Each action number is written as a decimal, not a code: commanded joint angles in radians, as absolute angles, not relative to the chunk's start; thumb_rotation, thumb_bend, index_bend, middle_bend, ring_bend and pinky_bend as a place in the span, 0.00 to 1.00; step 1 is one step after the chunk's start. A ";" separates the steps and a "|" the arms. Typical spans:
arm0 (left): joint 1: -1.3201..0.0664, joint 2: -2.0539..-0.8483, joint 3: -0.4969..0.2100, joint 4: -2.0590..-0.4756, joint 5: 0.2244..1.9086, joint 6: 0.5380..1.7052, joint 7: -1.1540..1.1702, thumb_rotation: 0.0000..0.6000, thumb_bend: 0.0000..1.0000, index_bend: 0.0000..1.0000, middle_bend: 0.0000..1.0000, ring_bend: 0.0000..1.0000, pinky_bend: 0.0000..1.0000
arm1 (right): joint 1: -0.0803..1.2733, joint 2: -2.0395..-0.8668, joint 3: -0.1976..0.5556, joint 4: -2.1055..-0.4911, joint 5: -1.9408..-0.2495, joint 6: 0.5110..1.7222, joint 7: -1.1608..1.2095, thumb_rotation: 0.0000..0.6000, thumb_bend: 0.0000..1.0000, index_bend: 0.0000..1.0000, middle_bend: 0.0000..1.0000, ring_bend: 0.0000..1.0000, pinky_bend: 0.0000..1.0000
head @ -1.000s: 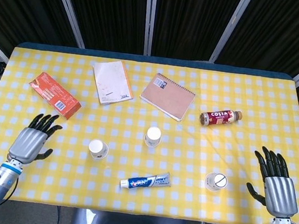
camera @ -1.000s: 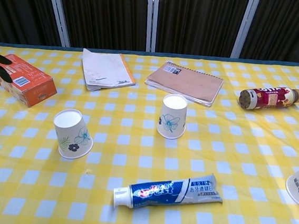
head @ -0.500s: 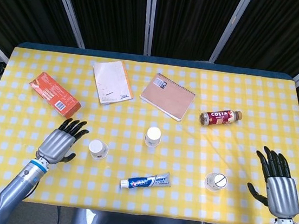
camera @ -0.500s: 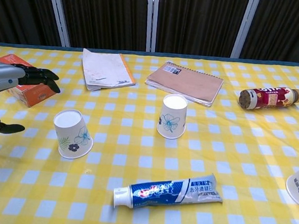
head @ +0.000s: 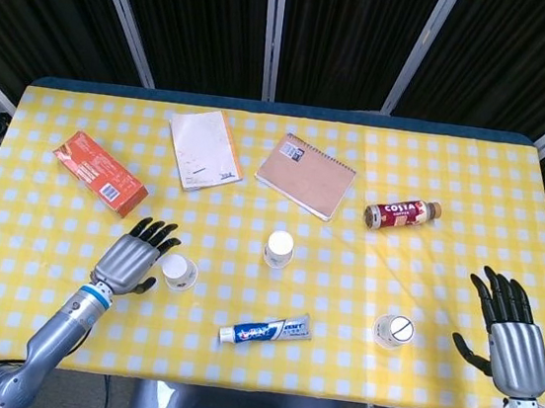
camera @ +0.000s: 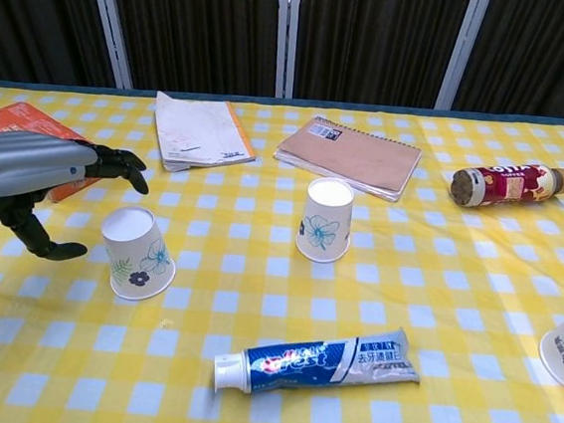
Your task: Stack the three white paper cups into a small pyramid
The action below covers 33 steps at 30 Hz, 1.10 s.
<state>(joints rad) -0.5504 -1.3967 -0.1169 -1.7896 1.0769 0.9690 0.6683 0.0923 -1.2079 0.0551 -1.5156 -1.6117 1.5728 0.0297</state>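
Nearest the robot, a toothpaste tube (camera: 316, 360) lies on the yellow checked desk (camera: 454, 288). At the near right an upturned white paper cup (head: 393, 330) stands beside the right hand (head: 512, 333), whose fingers (head: 502, 293) are spread and hold nothing. The left hand (camera: 35, 178) hovers just beside the left cup (camera: 136, 251), fingers (camera: 117, 163) spread over it, gripping nothing. Further back the middle cup (camera: 326, 220) stands alone. Beyond lie a Costa coffee bottle (camera: 509, 183), a spiral notebook (camera: 347, 156), a paper booklet (camera: 198, 131) and an orange box (head: 100, 174).
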 commanded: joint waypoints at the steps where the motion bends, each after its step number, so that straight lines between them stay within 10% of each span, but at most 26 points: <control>1: -0.568 -1.418 -0.116 -1.779 1.056 0.966 0.681 1.00 0.42 0.22 0.00 0.00 0.00 | 0.092 -1.207 0.055 -1.516 -1.611 1.573 0.032 1.00 0.13 0.09 0.00 0.00 0.00; 17: -0.593 -1.458 -0.116 -1.743 1.057 1.000 0.626 1.00 0.44 0.36 0.00 0.00 0.00 | 0.092 -1.201 0.055 -1.519 -1.611 1.570 0.039 1.00 0.13 0.09 0.00 0.00 0.00; 33: -0.795 -1.513 -0.265 -1.625 0.918 0.884 0.616 1.00 0.44 0.36 0.00 0.00 0.00 | 0.107 -1.184 0.091 -1.494 -1.529 1.518 0.115 1.00 0.13 0.09 0.00 0.00 0.00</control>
<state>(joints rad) -0.7583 -1.4818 -0.2436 -1.6637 0.9486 0.9120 0.6131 0.1050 -1.1860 0.0860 -1.4984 -1.5351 1.5231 0.1087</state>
